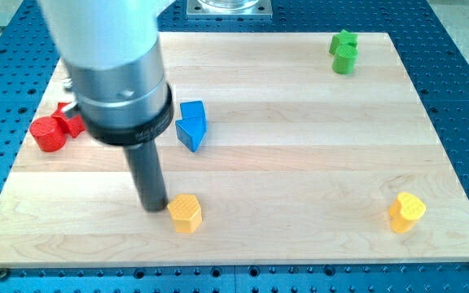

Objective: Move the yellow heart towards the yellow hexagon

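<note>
My tip (155, 207) rests on the wooden board (300, 163), touching or just beside the left side of the yellow hexagon (186, 213). No fingers here: only the bare rod, holding nothing. Yellow heart (406, 212) sits well apart at the view's lower right. Two blue blocks (191, 124) near centre-left, red blocks (55, 130) at left edge, green blocks (344, 51) at top right.

bare board between yellow heart (406, 212) and yellow hexagon (186, 212), my tip (155, 206) just left of hexagon
</note>
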You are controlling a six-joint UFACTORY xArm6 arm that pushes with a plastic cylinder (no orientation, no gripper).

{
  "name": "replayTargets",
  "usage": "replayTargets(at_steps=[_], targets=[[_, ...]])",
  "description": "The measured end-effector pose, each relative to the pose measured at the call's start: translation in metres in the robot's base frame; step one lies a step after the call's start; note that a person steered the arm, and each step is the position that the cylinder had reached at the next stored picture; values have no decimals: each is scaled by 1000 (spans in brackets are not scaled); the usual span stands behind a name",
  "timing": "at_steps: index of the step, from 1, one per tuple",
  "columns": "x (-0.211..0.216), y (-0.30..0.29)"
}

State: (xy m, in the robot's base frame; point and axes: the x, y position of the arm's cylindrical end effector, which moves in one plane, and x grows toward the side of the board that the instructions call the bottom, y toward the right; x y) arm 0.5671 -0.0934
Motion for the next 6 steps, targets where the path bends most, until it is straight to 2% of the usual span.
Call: replayTargets(at_steps=[1,2,3,4,5,6], targets=[[-2,32],[-67,66],[-78,213],[-61,357],[11,380],[19,301]])
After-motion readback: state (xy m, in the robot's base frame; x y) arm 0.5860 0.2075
